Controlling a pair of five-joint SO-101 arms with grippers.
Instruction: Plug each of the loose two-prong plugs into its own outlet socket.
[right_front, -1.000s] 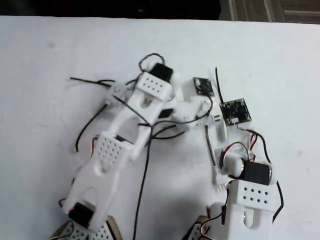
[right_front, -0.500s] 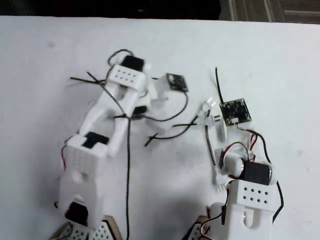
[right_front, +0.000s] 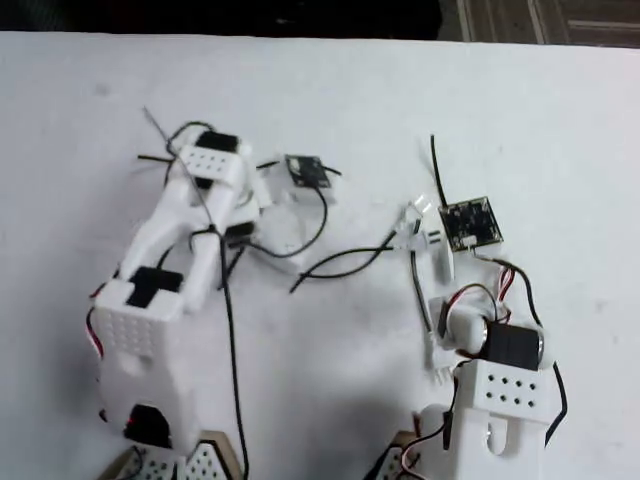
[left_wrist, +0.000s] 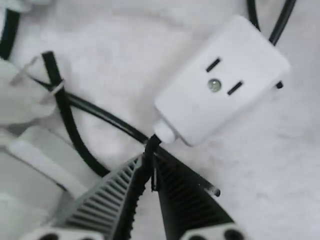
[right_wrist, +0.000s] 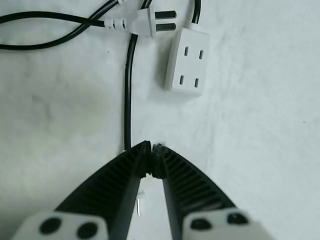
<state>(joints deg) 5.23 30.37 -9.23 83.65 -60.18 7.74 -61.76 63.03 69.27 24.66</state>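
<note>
- Left wrist view: the left gripper (left_wrist: 151, 162), with ribbed black jaws, is clenched on a thin black cable (left_wrist: 107, 118) right where it leaves a white plastic single-socket outlet block (left_wrist: 220, 80).
- That block lies flat on the white table (left_wrist: 280, 165). Its two slots are bare, with nothing plugged in.
- Right wrist view, far from the camera: a loose white two-prong plug (right_wrist: 150, 22) on a black lead lies on the table. Its prongs are just beside one end of a white rectangular double outlet block (right_wrist: 187, 60), not inserted.
- All four slots of the double outlet block are bare.
- Right wrist view, close to the camera: the right gripper (right_wrist: 152, 150) is shut on nothing, above what looks like a second white plug (right_front: 438, 368). One metal prong shows beneath the jaws. This plug sits apart from the double outlet block, with a black lead running between them.
- Progress, as a judgement: no plug is seated in any socket, so every insertion is yet to be done. No plug appears to be in hand on the right, and one outlet is held by its cable on the left.
</note>
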